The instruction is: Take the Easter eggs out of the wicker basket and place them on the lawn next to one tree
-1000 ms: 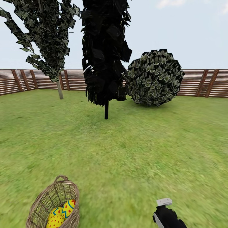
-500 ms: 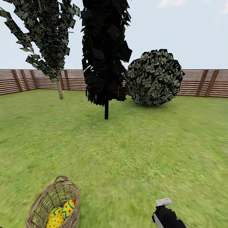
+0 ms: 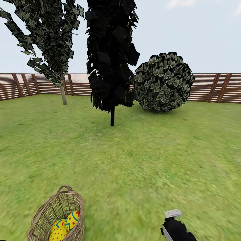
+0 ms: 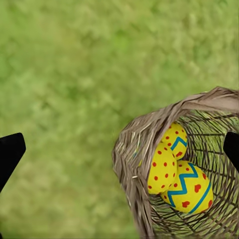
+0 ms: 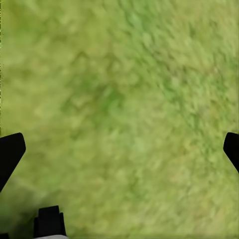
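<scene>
Step in hand: first pickup. All three eggs (image 4: 177,169) lie in the basket (image 3: 57,214) on the near-left lawn (image 3: 140,160). Left gripper (image 4: 119,149), spread wide, hangs above the basket; right gripper (image 5: 119,149), also released, faces bare grass. Next move probably requires lowering the left gripper onto one egg.

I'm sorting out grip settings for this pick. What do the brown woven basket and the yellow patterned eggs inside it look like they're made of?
The brown woven basket looks like wicker: interlaced strands, an open weave with grass showing through, and a matte finish. The yellow patterned eggs look hard and smooth, with painted red dots and blue zigzags. Whether they are plastic, wood or real shell can't be told from the render.
</scene>
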Controlling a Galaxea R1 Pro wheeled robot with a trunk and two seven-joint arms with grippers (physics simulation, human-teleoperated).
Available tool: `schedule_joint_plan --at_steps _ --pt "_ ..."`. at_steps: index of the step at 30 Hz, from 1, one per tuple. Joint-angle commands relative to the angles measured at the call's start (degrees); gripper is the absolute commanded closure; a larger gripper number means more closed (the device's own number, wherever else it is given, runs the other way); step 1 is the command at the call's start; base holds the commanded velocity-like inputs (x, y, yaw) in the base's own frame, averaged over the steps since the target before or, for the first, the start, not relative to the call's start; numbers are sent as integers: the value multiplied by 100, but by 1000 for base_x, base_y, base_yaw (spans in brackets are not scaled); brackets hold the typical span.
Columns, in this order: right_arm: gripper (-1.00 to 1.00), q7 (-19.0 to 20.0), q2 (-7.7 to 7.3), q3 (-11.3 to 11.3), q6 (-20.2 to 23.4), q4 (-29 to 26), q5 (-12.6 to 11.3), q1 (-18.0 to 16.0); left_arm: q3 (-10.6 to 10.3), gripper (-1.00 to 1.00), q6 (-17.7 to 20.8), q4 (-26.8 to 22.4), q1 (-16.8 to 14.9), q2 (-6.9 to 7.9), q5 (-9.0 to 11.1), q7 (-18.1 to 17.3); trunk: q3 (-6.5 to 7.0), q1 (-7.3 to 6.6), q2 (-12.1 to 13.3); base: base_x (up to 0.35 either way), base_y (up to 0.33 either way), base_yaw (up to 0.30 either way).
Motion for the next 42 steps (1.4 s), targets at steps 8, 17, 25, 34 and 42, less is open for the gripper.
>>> schedule_joint_plan --at_steps 8,17,25,34,42 --pt "-100 -4 -6 21 56 -13 32 -2 -26 -100 18 16 -1 -208 -635 -363 -6 0 -3 -6 0 0" --pt "-100 -2 2 21 56 -12 24 -2 -11 -100 -15 63 -1 -404 -855 -597 -6 0 -3 157 -134 0" --pt "-100 2 3 21 56 -5 21 -2 1 -100 -16 64 -1 -381 -841 -596 -6 0 -3 140 -91 0" --pt "-100 2 14 21 56 -5 23 -2 0 -100 -26 64 -1 -386 -832 -600 -6 0 -3 5 -3 0" --pt "-100 2 13 21 56 -5 23 -2 -7 -100 -29 64 -1 -422 -845 -629 -6 0 -3 0 0 0"
